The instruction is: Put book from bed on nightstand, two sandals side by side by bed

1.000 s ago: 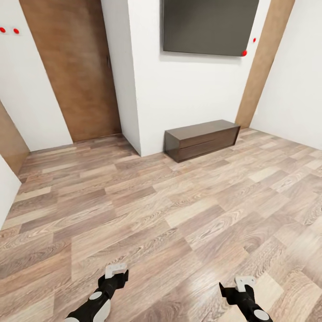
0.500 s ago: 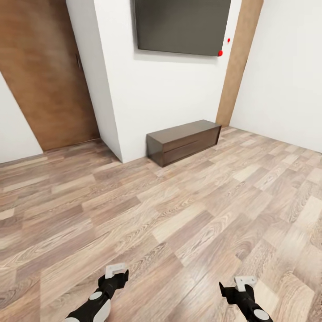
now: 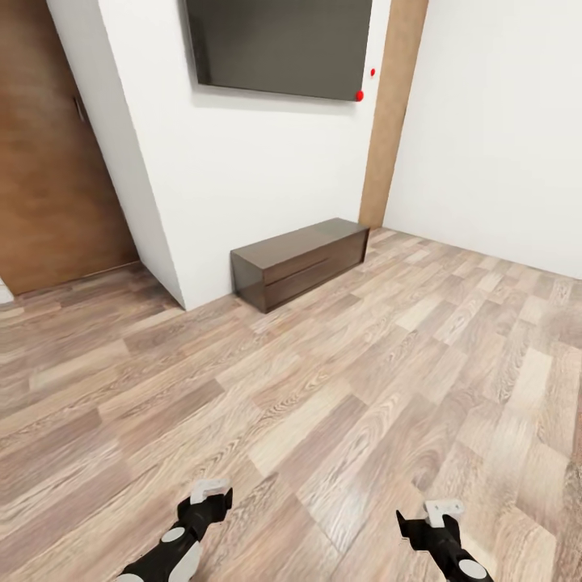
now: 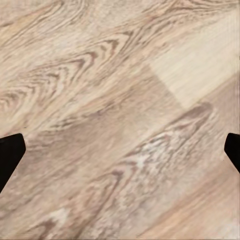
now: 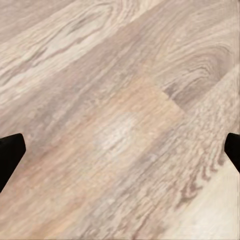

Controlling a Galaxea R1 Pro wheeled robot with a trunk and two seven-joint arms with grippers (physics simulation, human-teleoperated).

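— Where are we standing, then?

— In the bedroom: white walls (image 3: 267, 178), a wood plank floor (image 3: 339, 380), and a brown wood wall panel (image 3: 392, 113) running up in the corner. That floor is what lies between and below both sets of jaws.

— What are the grippers doing?

— The left gripper (image 3: 212, 491) and the right gripper (image 3: 443, 510) hang low over the planks, well apart from each other. In each wrist view the dark fingertips (image 4: 10, 155) sit at the far edges with bare boards between them (image 5: 10, 152), so both stand wide open with nothing in their grasp.

— Anything ahead of them?

— One long, low dark brown cabinet (image 3: 301, 263) against the wall, well beyond the jaws and between the two arms' lines. It has what look like two drawer fronts, though the seams are hard to make out. Above it hangs one dark flat screen (image 3: 279, 44), its top cut off by the frame.

— And further off?

— A brown wooden door (image 3: 48, 178) out past the left jaws, cut off at the edge. Two small red dots (image 3: 359, 95) sit by the screen's corner; what they are I cannot tell. The arms themselves are cropped at the bottom.
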